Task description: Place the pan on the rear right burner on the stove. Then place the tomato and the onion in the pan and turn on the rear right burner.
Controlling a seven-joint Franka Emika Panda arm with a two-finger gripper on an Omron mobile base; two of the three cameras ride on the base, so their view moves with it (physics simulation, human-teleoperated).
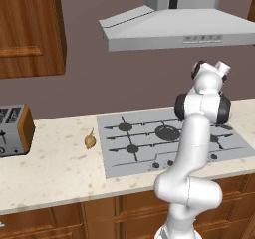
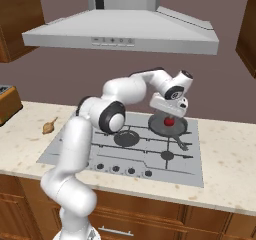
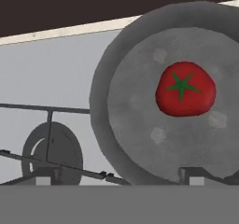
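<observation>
The dark grey pan (image 2: 159, 127) sits at the rear right of the stove (image 2: 100, 156), covering the rear right burner, its handle (image 2: 180, 143) pointing toward the front. The red tomato (image 2: 169, 120) lies inside the pan (image 3: 140, 125), near its middle in the hand view (image 3: 185, 88). My gripper (image 2: 170, 111) hangs just above the tomato, open, fingertips (image 3: 46, 175) spread wide with nothing between them (image 3: 120, 174). The tan onion (image 1: 90, 141) rests on the counter left of the stove (image 1: 129, 163), far from the gripper; it also shows in the right base view (image 2: 48, 128).
A toaster (image 1: 12, 131) stands at the counter's far left. The range hood (image 2: 120, 31) hangs over the stove. A row of dark knobs (image 2: 122, 170) runs along the stove's front edge. Another burner (image 3: 51, 153) with grate bars lies left of the pan.
</observation>
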